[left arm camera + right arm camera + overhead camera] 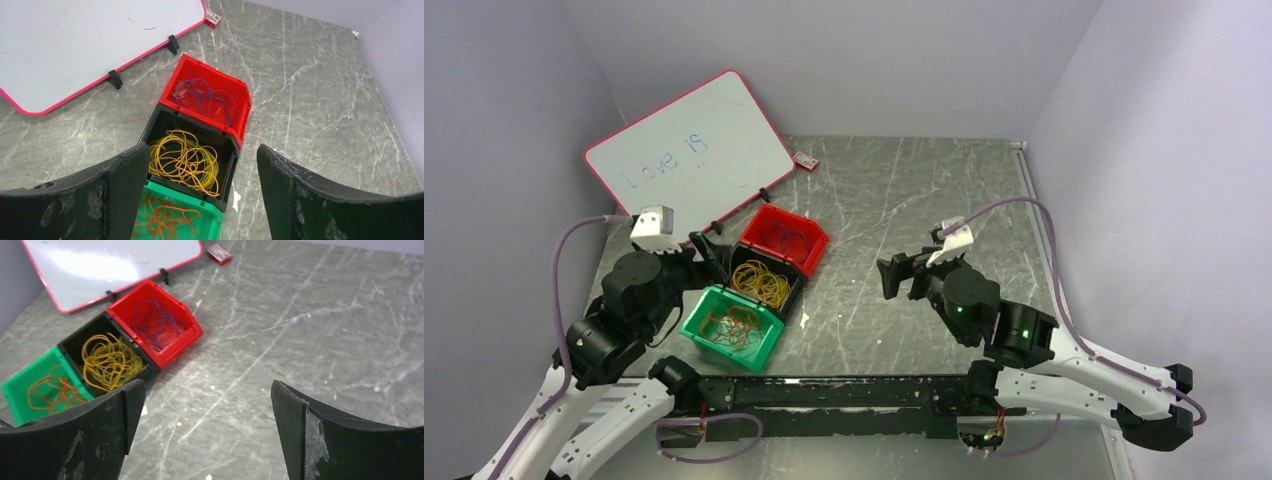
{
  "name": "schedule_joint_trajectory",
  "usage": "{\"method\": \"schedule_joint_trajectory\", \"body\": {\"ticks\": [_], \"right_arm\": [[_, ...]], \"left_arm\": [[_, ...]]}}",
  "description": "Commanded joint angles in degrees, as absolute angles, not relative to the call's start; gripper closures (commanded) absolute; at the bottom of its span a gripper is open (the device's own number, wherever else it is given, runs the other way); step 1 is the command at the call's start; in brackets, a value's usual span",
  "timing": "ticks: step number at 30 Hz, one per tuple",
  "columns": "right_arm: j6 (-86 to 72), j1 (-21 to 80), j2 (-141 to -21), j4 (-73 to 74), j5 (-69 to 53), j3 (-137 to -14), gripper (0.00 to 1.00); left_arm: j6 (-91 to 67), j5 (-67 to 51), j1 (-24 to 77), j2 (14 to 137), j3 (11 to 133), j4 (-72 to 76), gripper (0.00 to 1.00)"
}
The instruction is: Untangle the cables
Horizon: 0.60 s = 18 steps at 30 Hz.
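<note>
While the cables (pixel 181 156) lie in three bins (pixel 244 112), the left gripper (pixel 202 152) stands released and empty. The right gripper (pixel 207 389) is released too.

We see purple cables (pixel 205 97) in a red bin (pixel 243 117), yellow cables (pixel 182 162) in a black bin (pixel 229 172), orange cables (pixel 165 217) in a green bin (pixel 212 225).

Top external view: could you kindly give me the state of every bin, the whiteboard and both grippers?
Red bin: holds purple cables.
Black bin: holds yellow cables.
Green bin: holds orange cables.
Whiteboard: propped tilted, written on.
Left gripper: open, empty.
Right gripper: open, empty.
</note>
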<state>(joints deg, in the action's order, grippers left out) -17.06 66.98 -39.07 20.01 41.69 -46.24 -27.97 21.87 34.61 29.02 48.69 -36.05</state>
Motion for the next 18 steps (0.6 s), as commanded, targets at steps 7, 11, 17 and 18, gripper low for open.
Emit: {"method": "schedule_joint_trajectory", "body": {"ticks": [7, 11, 17, 18], "right_arm": [[-21.6, 67.1, -34.1, 29.1, 46.1, -43.2, 0.00], [-20.9, 67.1, -34.5, 27.7, 45.7, -42.4, 0.00], [-24.8, 67.1, -37.9, 28.7, 49.3, -42.9, 0.00], [-25.5, 67.1, -38.2, 29.0, 50.1, -43.1, 0.00]], "left_arm": [[-27.7, 20.2, 34.8, 26.6, 46.5, -36.6, 0.15], [-28.3, 21.5, 34.8, 26.7, 45.6, -36.3, 0.12], [-29.1, 22.9, 34.9, 25.9, 44.0, -35.2, 0.04], [-29.2, 23.1, 34.9, 26.0, 44.0, -35.4, 0.04]]}}
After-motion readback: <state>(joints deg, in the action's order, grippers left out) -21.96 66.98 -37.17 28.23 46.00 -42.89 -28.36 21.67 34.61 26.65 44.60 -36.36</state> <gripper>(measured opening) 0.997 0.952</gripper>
